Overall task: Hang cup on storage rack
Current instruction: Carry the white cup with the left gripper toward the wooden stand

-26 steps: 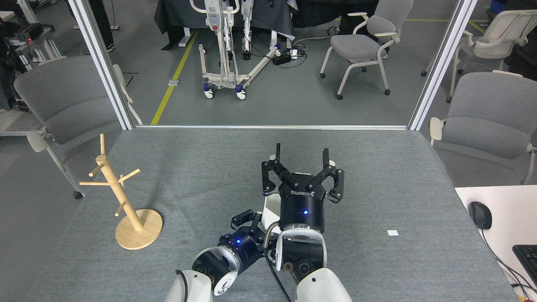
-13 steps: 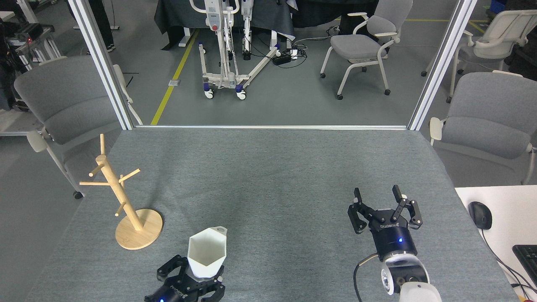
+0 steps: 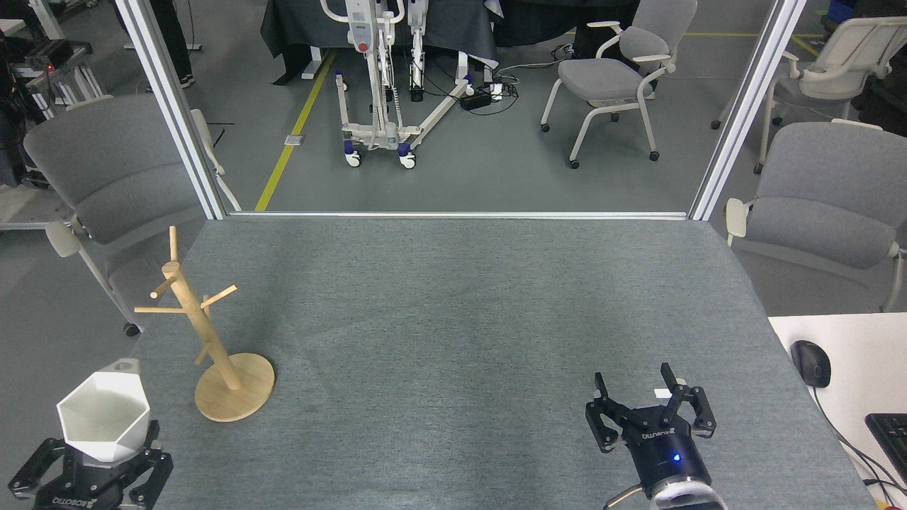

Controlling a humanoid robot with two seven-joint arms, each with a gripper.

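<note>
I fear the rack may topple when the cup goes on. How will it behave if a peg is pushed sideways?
The rack is probably light: thin bare wood. Its post stands tall over a small disc base, so a sideways push high up could tip or slide it on the table. The thin pegs may flex. The cup looks rigid.

Table (image 3: 453, 319) bare between storage rack (image 3: 212, 340) and right pincer (image 3: 646, 404).
</note>
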